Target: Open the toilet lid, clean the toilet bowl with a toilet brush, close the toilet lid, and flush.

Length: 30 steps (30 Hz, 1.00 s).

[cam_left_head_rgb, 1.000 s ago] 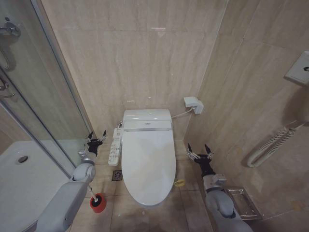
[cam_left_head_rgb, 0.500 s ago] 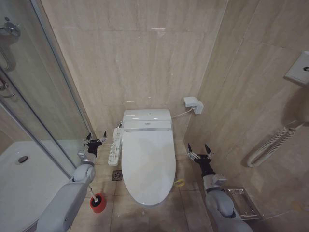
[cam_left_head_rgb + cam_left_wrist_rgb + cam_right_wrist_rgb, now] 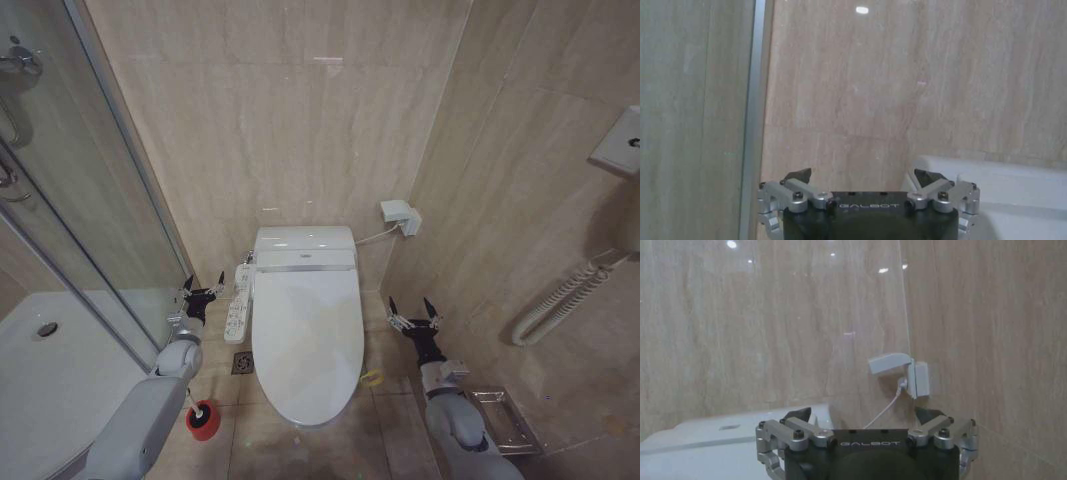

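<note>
- Lower left of the head view: toilet brush (image 3: 198,412) standing in its red holder (image 3: 203,422) on the floor tiles, left of the bowl's front; untouched, so cleaning judged not begun.
- Left of centre: left gripper (image 3: 203,291) hovering above the floor between the glass shower screen (image 3: 90,250) and the long button panel (image 3: 238,303); fingers spread, empty; same spread stance seen in the left wrist view (image 3: 862,176), facing the wall, with a corner of the white seat unit at lower right.
- Centre: toilet lid (image 3: 305,345) lying flat and closed over the toilet bowl (image 3: 300,421); opening step not yet done; brushing, closing and flushing all judged outstanding.
- Just right of the bowl's front: green-yellow strap (image 3: 372,379) lying on the floor.
- Right of centre: right gripper (image 3: 414,317) hovering beside the lid's right edge, apart from it; fingers spread, nothing held; confirmed in the right wrist view (image 3: 867,414), with the wall outlet box (image 3: 901,372) and its cable ahead.
</note>
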Available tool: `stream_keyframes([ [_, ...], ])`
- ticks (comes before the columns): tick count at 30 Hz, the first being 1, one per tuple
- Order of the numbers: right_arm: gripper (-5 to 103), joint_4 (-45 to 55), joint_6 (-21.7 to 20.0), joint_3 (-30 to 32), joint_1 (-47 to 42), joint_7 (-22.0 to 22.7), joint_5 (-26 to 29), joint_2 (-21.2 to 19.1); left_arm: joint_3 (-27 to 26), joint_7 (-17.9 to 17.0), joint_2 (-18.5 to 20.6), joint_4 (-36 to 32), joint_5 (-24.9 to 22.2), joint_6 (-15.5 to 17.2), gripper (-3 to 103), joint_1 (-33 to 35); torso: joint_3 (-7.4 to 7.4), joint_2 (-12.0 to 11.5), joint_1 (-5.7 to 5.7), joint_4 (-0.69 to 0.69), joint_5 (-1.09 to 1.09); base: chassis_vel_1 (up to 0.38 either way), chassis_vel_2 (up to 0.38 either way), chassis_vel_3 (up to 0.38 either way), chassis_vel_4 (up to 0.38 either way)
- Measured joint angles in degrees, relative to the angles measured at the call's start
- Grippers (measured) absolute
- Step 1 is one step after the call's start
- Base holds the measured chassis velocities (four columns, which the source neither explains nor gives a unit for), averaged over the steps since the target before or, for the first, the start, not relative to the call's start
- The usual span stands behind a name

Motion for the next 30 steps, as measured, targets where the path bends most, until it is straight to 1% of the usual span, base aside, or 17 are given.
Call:
stream_keyframes([
  [11, 100, 0.0, 0.0, 0.0, -0.01, 0.0, 0.0, 0.0, -0.31, 0.7, 0.22, 0.14, 0.02, -0.44, 100, 0.27, -0.01, 0.02, -0.02, 0.0, 0.0, -0.005, 0.011, 0.011, -0.012],
  [19, 100, 0.0, 0.0, 0.0, 0.0, -0.01, 0.0, 0.0, -0.42, 0.96, 0.28, 0.33, 0.0, -0.72, 100, 0.3, 0.0, 0.01, 0.0, 0.0, -0.02, -0.15, 0.18, 0.156, -0.158],
  [21, 100, 0.0, 0.0, 0.0, 0.01, 0.0, 0.0, 0.0, -0.31, 0.96, 0.24, 0.34, 0.01, -0.74, 100, 0.23, 0.01, 0.0, 0.05, 0.01, 0.02, -0.191, 0.186, 0.188, -0.204],
  [23, 100, 0.0, 0.0, 0.0, 0.0, 0.01, 0.0, 0.0, -0.14, 0.97, 0.02, 0.33, 0.03, -0.75, 100, 0.2, 0.02, -0.01, 0.06, -0.06, -0.03, -0.15, 0.12, 0.089, -0.119],
  [24, 100, 0.0, 0.0, 0.0, 0.0, 0.01, 0.0, 0.0, -0.14, 0.97, 0.02, 0.33, 0.03, -0.75, 100, 0.2, 0.02, -0.01, 0.06, -0.06, -0.03, -0.15, 0.12, 0.008, -0.119],
  [25, 100, 0.0, 0.0, 0.01, 0.01, 0.02, 0.0, 0.0, -0.1, 0.97, -0.06, 0.33, 0.05, -0.78, 100, 0.2, 0.02, -0.02, 0.07, -0.04, -0.03, -0.083, 0.107, 0.008, -0.027],
  [26, 100, 0.0, 0.0, 0.0, 0.01, 0.0, 0.0, 0.0, -0.09, 0.96, -0.14, 0.33, 0.08, -0.83, 100, 0.2, 0.02, -0.02, 0.06, 0.01, 0.02, -0.083, 0.086, 0.002, -0.027],
  [27, 100, 0.0, 0.0, 0.0, 0.01, -0.01, 0.0, 0.0, -0.06, 0.95, -0.21, 0.31, 0.12, -0.86, 100, 0.23, 0.01, -0.01, 0.04, 0.04, 0.02, -0.004, 0.086, 0.084, 0.027],
  [30, 100, 0.0, 0.0, 0.0, 0.0, -0.01, 0.0, 0.0, 0.06, 0.94, -0.26, 0.29, 0.19, -0.87, 100, 0.34, 0.01, -0.01, 0.0, 0.03, -0.01, 0.011, 0.033, 0.056, 0.014],
])
